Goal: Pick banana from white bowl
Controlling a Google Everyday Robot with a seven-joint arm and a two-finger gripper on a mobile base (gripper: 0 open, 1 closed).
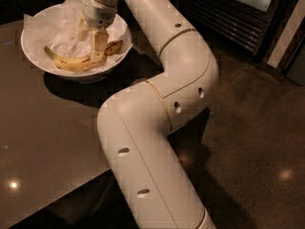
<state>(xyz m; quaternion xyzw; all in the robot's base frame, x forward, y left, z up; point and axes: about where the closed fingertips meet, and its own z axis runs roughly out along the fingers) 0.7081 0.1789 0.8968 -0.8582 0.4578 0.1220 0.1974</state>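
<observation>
Banana point(71, 63) lies curved along the near side of the white bowl point(38, 61) (paper-lined). Gripper point(91, 46) is down inside it, spread apart and holding nothing, with 1 finger point(98, 44) right against the banana's right half.

tool point(95, 49) over white bowl point(35, 61) | hides banana point(66, 63) middle | arm point(157, 128) cut off top, bottom

Dim room; gripper point(97, 50) lit in white bowl point(29, 51); glints on floor point(267, 142).
</observation>
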